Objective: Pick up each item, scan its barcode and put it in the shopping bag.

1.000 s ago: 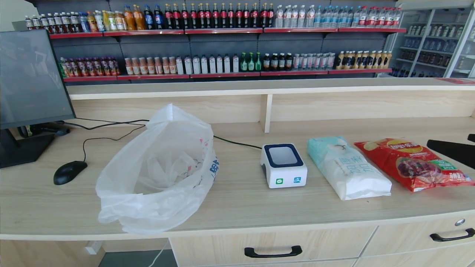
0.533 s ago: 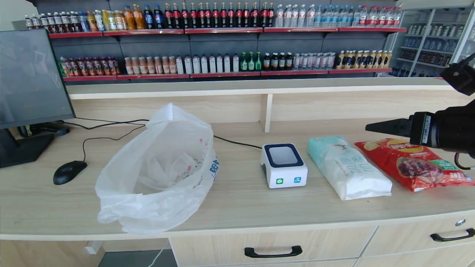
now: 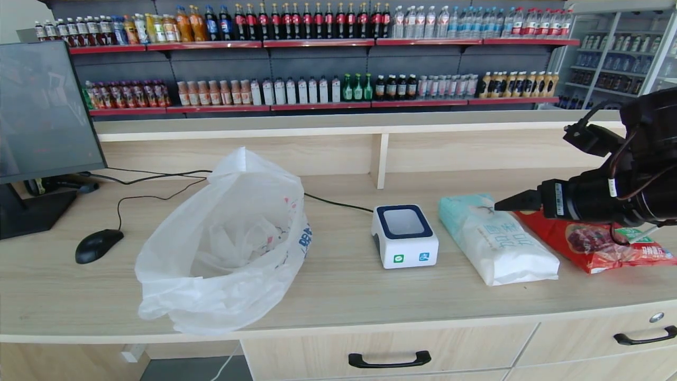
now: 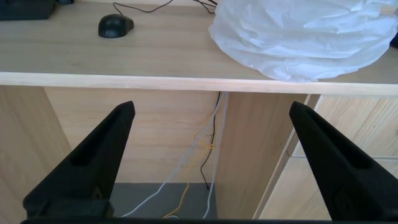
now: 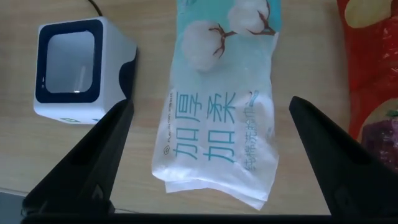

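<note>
— Starting at the left edge of the frame, what is on the counter?

— A dark monitor (image 3: 47,111) stands at the upper left, with a black mouse (image 3: 99,245) below it. Next comes the shopping bag (image 3: 227,248), white and standing open, left of centre.

— And your left gripper?

— My left gripper (image 4: 211,106) hangs in front of the counter (image 3: 338,286), a little higher than its top. Its fingers are spread wide with nothing between them.

— What is in the middle?

— The white scanner (image 3: 404,236) sits just right of centre, window facing up, apart from the bag.

— Where are the goods?

— Right of the scanner lies the pale blue-and-white tissue pack (image 3: 497,241), flat and slanting toward the lower right. Just beside it, at the right edge, lies the red chip bag (image 3: 597,243), also flat.

— And your right gripper?

— My right gripper (image 3: 502,204) is at the right of the frame. The arm crosses over the chip bag and the tip points left above the upper end of the tissue pack. From my wrist I see the fingers (image 5: 93,168) parted wide and released, with the pack below and between them. Whether they touch it I cannot tell.
</note>
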